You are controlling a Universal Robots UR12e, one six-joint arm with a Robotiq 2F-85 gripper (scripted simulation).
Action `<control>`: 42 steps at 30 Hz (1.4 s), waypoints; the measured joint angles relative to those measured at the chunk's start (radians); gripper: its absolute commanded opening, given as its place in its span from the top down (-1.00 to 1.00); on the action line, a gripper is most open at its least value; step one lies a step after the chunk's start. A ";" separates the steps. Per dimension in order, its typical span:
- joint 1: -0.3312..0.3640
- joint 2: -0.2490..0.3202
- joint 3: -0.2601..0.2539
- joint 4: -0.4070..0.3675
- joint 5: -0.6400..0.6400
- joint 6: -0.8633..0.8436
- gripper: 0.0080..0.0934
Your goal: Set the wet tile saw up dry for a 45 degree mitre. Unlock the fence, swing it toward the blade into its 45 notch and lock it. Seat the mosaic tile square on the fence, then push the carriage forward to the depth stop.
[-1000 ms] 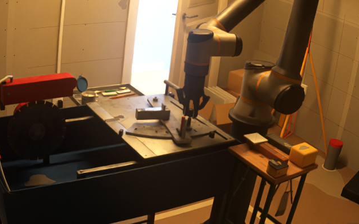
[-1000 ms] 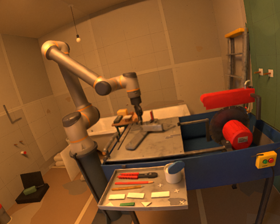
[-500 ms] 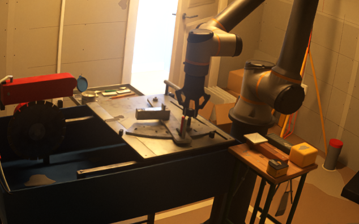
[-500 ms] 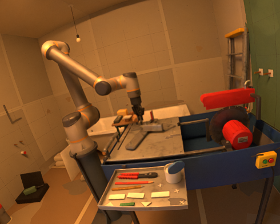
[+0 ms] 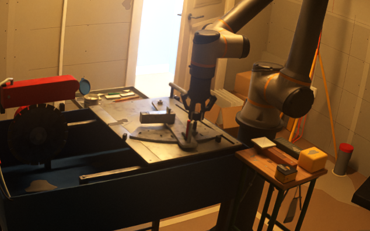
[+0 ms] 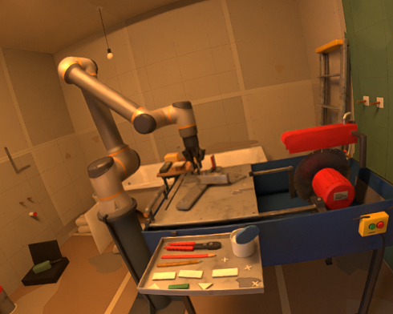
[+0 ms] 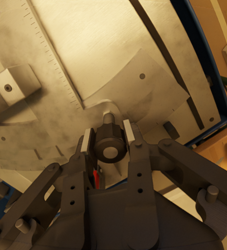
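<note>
The grey fence arm [image 5: 170,127] lies across the sliding carriage table [image 5: 160,128], its outer end resting on the curved angle plate [image 5: 154,135] where a red lock lever [image 5: 188,129] and a dark round knob [image 7: 109,148] stand. A grey block [image 5: 157,117] sits on the fence nearer the blade. The black saw blade [image 5: 37,134] hangs under its red guard [image 5: 39,90] at the far left of the blue tub. A pale tile [image 5: 263,142] lies on the small side table. My gripper [image 7: 107,139] points down over the fence's outer end and is closed on the knob.
The blue water tub [image 5: 96,180] surrounds the carriage. A wooden side table [image 5: 280,164] with a yellow box [image 5: 312,159] stands right of it, beside my base. A tray [image 6: 201,264] of pencils, pliers, tile pieces and a cup hangs off the saw's far end.
</note>
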 measured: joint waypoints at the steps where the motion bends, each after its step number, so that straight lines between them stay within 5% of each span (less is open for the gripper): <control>1: 0.000 0.000 0.000 0.000 0.000 -0.026 1.00; 42: 0.000 0.000 0.000 0.000 0.000 -1.048 1.00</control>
